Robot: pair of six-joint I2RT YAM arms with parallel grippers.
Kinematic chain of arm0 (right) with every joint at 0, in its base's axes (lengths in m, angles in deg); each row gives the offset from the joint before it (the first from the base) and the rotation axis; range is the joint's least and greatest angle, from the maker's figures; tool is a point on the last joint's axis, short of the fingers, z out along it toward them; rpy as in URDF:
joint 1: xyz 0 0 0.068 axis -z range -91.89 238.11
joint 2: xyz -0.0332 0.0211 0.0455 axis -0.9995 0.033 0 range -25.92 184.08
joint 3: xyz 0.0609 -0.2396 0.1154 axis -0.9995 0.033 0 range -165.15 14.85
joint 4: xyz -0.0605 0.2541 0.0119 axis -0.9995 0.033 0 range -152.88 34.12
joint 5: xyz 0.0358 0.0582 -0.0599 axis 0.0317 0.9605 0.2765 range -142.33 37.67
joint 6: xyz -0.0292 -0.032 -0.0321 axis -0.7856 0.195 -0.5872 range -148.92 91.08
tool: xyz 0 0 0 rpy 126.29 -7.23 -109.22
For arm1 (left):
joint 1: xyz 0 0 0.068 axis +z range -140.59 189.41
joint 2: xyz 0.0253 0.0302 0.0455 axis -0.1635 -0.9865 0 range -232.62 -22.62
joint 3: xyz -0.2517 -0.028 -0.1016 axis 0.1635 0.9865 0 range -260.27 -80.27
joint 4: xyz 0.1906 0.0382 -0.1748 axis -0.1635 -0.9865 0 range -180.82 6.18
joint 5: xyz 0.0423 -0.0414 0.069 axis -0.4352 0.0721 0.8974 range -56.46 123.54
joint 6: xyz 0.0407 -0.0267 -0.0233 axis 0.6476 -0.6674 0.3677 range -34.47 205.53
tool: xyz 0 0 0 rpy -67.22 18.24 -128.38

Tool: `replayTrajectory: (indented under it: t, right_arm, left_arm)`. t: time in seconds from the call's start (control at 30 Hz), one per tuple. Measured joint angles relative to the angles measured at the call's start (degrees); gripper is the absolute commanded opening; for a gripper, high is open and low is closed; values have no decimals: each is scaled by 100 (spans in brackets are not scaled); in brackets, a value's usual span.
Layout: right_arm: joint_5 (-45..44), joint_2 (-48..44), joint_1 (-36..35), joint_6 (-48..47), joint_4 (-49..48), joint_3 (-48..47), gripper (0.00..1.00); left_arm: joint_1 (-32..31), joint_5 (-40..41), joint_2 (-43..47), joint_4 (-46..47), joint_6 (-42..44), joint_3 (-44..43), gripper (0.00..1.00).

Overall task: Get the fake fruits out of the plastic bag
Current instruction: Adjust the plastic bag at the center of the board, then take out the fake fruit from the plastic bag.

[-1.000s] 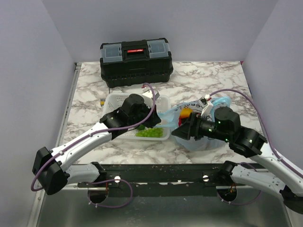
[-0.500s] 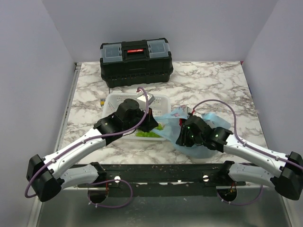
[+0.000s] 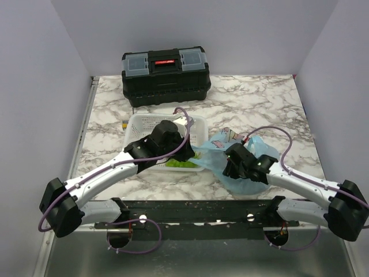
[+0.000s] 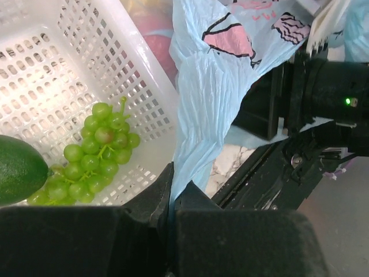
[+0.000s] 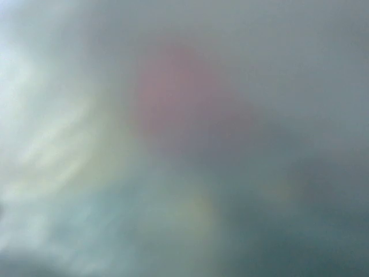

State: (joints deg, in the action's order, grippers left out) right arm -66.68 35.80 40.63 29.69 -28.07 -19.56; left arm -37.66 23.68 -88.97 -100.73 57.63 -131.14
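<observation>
The left gripper (image 4: 173, 199) is clamped on an edge of the thin crinkly light-blue plastic bag (image 4: 214, 98), holding its mouth open. The right gripper (image 3: 233, 167) is buried inside the bag, and I cannot tell how its jaws stand. A blurred reddish fake fruit (image 5: 173, 98) just ahead of it suggests the reach-in step; next it should close on the fruit and lift out

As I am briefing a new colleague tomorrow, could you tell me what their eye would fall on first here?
First, the light-blue plastic bag in the middle of the marble table, its edge pinched in the left claw right beside the white basket. Next, the bright green grapes lying in that basket, and the right arm pressed into the bag, its wrist view only a blur with a reddish patch.
</observation>
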Motion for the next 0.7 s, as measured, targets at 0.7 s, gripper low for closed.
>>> replayTrajectory:
  t: [0.7]
  right_arm:
    - [1567, -369, 1676, -1963, -575, -769, 73]
  left_arm:
    - [59, 136, -1397, -387, 455, -1554, 0]
